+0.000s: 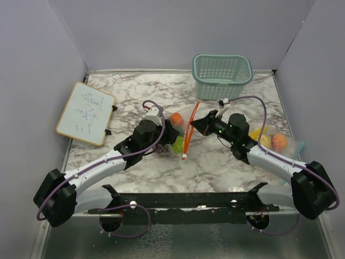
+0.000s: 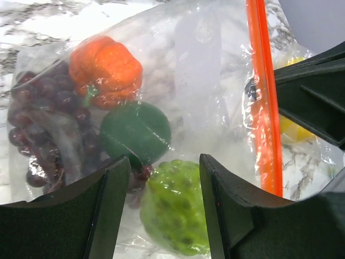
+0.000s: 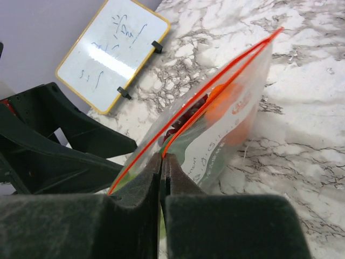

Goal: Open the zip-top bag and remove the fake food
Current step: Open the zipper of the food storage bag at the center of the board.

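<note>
Zip-top bag (image 2: 215, 70), clear with orange seal (image 2: 264, 108), holds fake food (image 2: 135, 132).

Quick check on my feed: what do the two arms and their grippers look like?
The left arm and right arm both have white links with bulky black joints and black bases. A purple cable loops along each. The left gripper and right gripper have matte black, blocky fingers. A small green light glows on the right wrist.

whiteboard (image 1: 85, 113) writing: too small to read | bag (image 3: 232, 118): near end behind right gripper (image 3: 161, 160) | grapes (image 2: 38, 124): blurred by film
</note>
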### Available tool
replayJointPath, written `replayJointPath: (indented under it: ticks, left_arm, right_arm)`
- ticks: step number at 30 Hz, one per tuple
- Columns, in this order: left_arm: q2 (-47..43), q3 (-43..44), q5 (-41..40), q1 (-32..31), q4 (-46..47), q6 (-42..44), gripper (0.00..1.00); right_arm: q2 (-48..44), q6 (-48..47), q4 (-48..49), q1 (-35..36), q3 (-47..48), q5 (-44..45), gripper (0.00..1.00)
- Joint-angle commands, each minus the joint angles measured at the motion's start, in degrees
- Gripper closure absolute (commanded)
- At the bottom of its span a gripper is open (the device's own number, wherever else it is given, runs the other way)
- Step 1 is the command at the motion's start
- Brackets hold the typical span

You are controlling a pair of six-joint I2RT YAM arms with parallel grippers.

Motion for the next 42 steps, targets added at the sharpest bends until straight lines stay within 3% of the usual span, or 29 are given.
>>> replayJointPath:
  ticks: [1, 12, 17, 22, 30, 42]
  left_arm:
    - [3.62, 3.31, -1.50, -2.87, 1.33, 0.11, 0.43]
    - [-1.61, 6.08, -4.40, -4.43, -1.01, -0.02, 0.43]
    - [0.47, 9.19, -6.58, -9.79, -0.68, 2.84, 0.44]
    - [6.31, 13.27, -13.03, -15.88, -1.89, 6.08, 0.43]
    - [14.43, 20.97, -30.21, -24.01, -10.32, 11.81, 0.42]
    - [15.08, 21.85, -37.22, -24.70, -13.78, 11.74, 0.54]
  right_arm:
    - [-2.25, -1.44, -2.61, 1.11, 1.44, -0.80, 0.98]
    - [-2.58, -2.41, -4.08, 1.41, 0.52, 1.16, 0.98]
    - [-2.66, -2.59, -4.49, 1.41, 0.33, 1.96, 0.98]
    - [-3.54, -2.93, -5.73, 1.36, 0.69, 2.76, 0.98]
    - [-5.81, -4.08, -8.29, 1.41, 1.01, 4.27, 0.98]
    - [-7.74, -4.98, -10.20, 1.41, 0.73, 5.77, 0.98]
